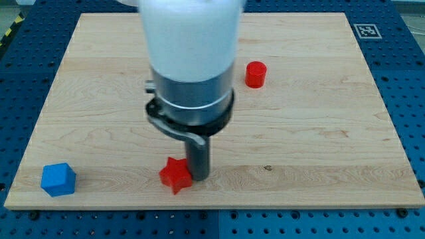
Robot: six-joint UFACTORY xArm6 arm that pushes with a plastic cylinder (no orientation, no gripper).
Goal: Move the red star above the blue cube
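Observation:
The red star (174,175) lies on the wooden board (319,133) near the view's bottom, a little left of centre. The blue cube (58,179) sits at the board's bottom left corner, far to the left of the star. My tip (198,176) is at the star's right side, touching or nearly touching it. The arm's white and grey body (190,60) rises above the tip and hides the board behind it.
A red cylinder (255,74) stands on the board toward the view's upper right of centre. A black-and-white marker tag (366,30) is at the board's top right corner. Blue perforated table surrounds the board.

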